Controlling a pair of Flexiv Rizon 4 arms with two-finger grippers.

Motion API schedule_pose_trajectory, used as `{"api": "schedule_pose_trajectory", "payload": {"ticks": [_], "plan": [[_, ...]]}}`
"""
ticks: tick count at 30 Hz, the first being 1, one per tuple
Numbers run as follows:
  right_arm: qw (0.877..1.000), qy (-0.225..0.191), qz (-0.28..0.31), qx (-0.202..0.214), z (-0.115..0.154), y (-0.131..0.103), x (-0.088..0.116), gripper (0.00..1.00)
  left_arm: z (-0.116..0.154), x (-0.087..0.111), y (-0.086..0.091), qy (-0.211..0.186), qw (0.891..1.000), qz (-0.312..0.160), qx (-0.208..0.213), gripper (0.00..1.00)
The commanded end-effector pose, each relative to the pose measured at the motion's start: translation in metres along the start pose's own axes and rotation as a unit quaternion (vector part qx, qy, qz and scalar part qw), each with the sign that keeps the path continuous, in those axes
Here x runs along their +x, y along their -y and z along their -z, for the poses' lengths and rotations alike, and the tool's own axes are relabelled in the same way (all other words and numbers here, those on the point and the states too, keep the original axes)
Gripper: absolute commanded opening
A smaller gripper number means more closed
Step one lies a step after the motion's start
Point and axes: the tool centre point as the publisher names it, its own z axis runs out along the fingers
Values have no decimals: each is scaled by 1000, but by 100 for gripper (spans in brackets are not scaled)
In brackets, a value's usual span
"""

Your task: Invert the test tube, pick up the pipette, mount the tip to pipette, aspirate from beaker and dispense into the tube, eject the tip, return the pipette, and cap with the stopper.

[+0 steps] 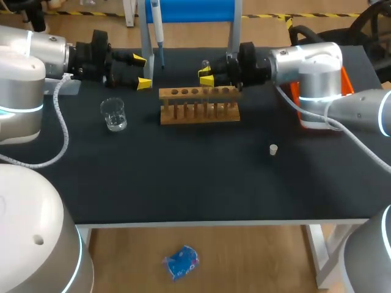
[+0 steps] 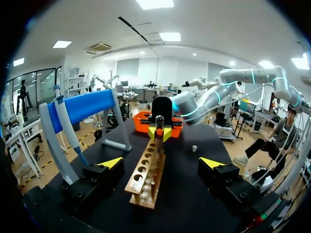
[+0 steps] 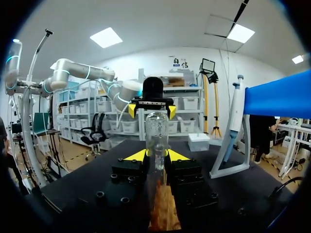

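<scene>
**Glass tube held in the rack: slip and misalignment are the main risks**

The right end effector [image 3: 156,155] is clamped on the test tube [image 3: 156,133], with its two yellow tips pressing the glass from either side. The tube stands roughly upright in a hole of the wooden rack [image 1: 198,105], in the rack's right half. I cannot tell which end of the tube is the open one. The left end effector [image 1: 142,71] has its fingers spread wide and holds nothing. It sits beyond the rack's left end, close to the leg of the blue stand [image 1: 189,9] where the pipette [image 1: 157,24] hangs. The beaker [image 1: 113,115] stands on the bench [image 1: 201,177], left of the rack. The stopper [image 1: 274,149] lies well apart from the rack on the right.

Several things could go wrong from here:

- **Slip:** the glass is smooth and the contact patch is small, so the tube could slide or pivot in the grip if the wrist rotates fast.
- **Misalignment:** if the tube comes up off-centre from its hole, its side would strike the rack's top board. That could chip the glass or shove the light rack sideways.
- **Left arm:** it is close to the stand leg, so a careless reach for the pipette might clip the stand. A low sweep could knock the beaker and spill it.
</scene>
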Motion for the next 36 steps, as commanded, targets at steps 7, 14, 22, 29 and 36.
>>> {"api": "schedule_pose_trajectory", "payload": {"ticks": [7, 14, 22, 29, 36], "plan": [[1000, -2, 5, 0, 2, -8, 2, 0, 0, -1, 0, -1, 1000, 0, -1, 100], [1000, -6, 11, 2, 2, -15, 3, 0, 0, -1, 0, -1, 1000, 0, -1, 100], [1000, -8, 19, 4, 5, -25, 5, 0, 0, -1, 0, -1, 1000, 0, -1, 100], [1000, -10, 26, 4, 5, -33, 8, 0, 0, -1, 0, -1, 1000, 0, -1, 100], [999, -10, 33, 5, 6, -44, 10, 0, 0, -1, 0, -1, 1000, 0, -1, 100]]}}
